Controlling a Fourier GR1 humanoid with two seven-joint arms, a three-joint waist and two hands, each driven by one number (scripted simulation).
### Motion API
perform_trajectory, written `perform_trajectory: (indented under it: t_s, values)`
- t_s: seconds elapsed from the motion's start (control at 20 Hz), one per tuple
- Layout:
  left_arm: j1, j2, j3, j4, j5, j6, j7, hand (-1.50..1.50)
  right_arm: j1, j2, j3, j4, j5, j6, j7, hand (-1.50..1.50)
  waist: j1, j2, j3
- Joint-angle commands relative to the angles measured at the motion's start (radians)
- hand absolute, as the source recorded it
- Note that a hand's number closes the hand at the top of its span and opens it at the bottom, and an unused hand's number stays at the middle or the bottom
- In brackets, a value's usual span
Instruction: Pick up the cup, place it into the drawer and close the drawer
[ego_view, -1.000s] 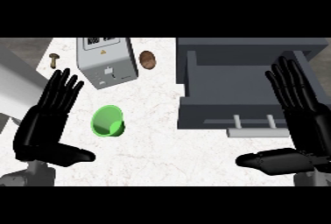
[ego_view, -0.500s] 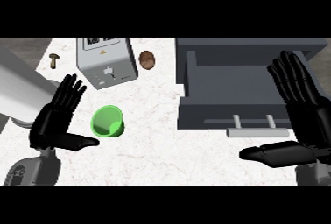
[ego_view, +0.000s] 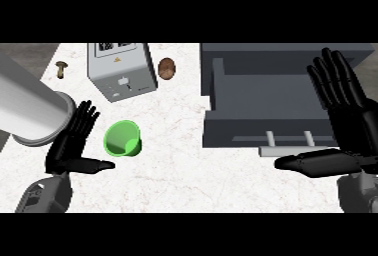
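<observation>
The cup is bright green and stands upright on the pale marbled counter, its open mouth facing up toward the viewer, left of centre. The drawer is a dark grey box standing open at the right, its hollow interior showing and a pale bar handle on its near front face. Cup and drawer sit well apart, with bare counter between them.

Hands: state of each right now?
Left hand: open, holding nothing, just left of the green cup.
Right hand: open, holding nothing, over the open drawer.
</observation>
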Motion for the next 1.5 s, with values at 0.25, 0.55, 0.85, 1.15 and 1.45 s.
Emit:
perform_trajectory:
  t_s: [0.25,0.55,0.85,1.15,1.45]
  values:
    - [-0.186,0.027,0.026,0.485,-0.118,0.036,-0.291,-1.5,-0.066,-0.026,-0.035,0.012,-0.037,0.02,0.058,-1.5,-0.008,0.003,-0.001]
    - [-0.245,0.061,0.042,0.724,-0.15,-0.013,-0.468,-1.5,-0.086,-0.018,-0.04,0.037,-0.013,0.008,0.038,-1.5,-0.011,0.005,-0.001]
    - [-0.285,0.038,0.065,0.806,-0.156,0.032,-0.57,-1.5,-0.049,-0.016,-0.024,-0.005,-0.034,0.033,0.047,-1.5,-0.027,0.012,-0.004]
    - [-0.266,0.011,0.05,0.826,-0.18,0.043,-0.634,-1.5,0.008,-0.027,-0.029,-0.08,-0.053,0.053,0.064,-1.5,-0.031,0.01,-0.004]
    - [-0.322,0.011,0.058,0.836,-0.181,0.043,-0.613,-1.5,-0.067,-0.022,-0.044,-0.04,-0.046,0.014,0.102,-1.5,-0.031,0.012,-0.004]
